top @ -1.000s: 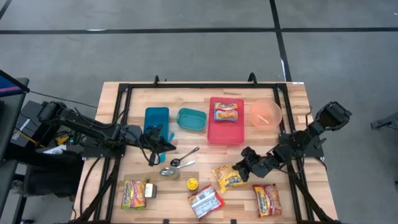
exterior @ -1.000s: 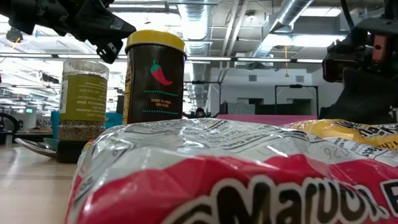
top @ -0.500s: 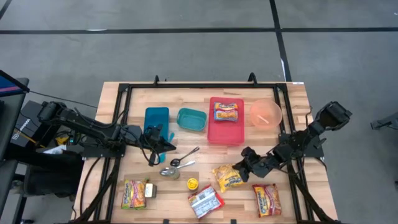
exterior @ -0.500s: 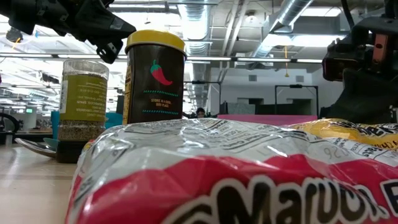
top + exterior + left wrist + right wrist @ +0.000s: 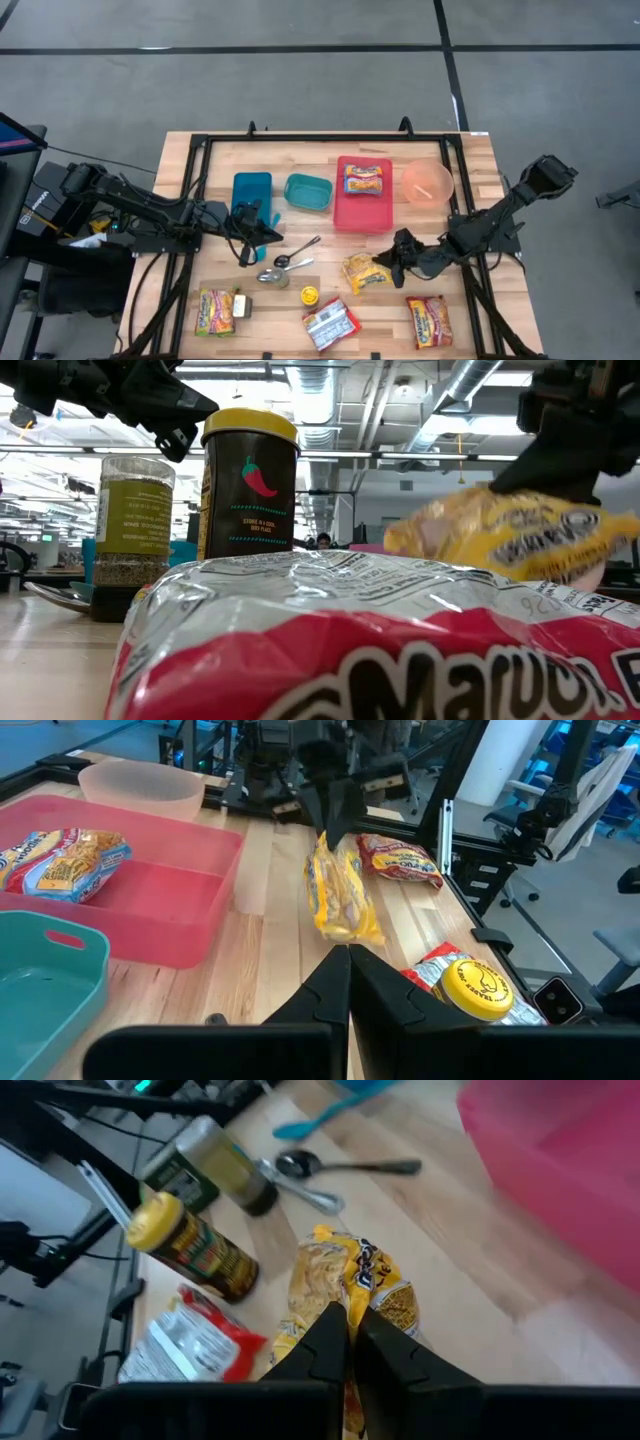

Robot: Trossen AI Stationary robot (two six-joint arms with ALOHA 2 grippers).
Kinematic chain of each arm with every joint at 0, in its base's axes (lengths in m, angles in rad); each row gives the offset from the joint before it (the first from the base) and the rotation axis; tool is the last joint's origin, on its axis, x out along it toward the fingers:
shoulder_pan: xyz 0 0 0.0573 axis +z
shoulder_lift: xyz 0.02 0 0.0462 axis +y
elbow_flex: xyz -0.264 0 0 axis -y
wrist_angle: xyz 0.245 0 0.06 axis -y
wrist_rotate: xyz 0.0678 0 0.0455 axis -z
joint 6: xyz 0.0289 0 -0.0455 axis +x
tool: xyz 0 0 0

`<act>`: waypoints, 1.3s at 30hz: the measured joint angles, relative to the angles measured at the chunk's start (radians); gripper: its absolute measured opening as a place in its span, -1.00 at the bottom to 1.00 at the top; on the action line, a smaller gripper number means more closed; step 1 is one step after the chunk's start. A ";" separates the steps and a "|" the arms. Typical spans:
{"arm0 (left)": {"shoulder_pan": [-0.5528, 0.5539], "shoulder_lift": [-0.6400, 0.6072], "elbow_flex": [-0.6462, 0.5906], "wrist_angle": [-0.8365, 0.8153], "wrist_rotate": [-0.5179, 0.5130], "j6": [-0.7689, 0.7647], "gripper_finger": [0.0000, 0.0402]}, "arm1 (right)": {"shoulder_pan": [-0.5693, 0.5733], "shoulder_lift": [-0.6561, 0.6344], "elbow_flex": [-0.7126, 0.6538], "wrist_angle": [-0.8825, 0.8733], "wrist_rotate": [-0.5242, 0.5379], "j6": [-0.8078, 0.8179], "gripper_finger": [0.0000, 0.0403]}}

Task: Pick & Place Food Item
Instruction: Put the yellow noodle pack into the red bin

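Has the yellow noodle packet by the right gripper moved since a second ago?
Yes. The right gripper, shut on the yellow noodle packet, has lifted it off the table and carried it slightly toward the red tray.

We're pretty sure this is a robotics lab set up inside a big open-plan industrial office. Past the wooden table [image 5: 330, 150] with its black metal frame [image 5: 300, 138] we can see exposed silver ducts [image 5: 455, 400] and strip lights on the ceiling, and under it all plain grey concrete floor [image 5: 300, 70] crossed by dark lines.
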 joint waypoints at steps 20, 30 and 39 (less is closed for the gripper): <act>0.000 0.000 0.000 0.000 0.001 0.000 -1.00 | -0.121 -0.299 0.000 -0.004 0.211 -0.406 -0.96; 0.000 0.000 0.000 0.000 0.005 0.000 -1.00 | -0.328 -0.378 0.000 -0.025 0.194 -0.520 -0.96; 0.000 0.000 0.000 0.000 0.004 0.000 -1.00 | -0.499 -0.378 0.000 -0.127 0.146 -0.521 -0.96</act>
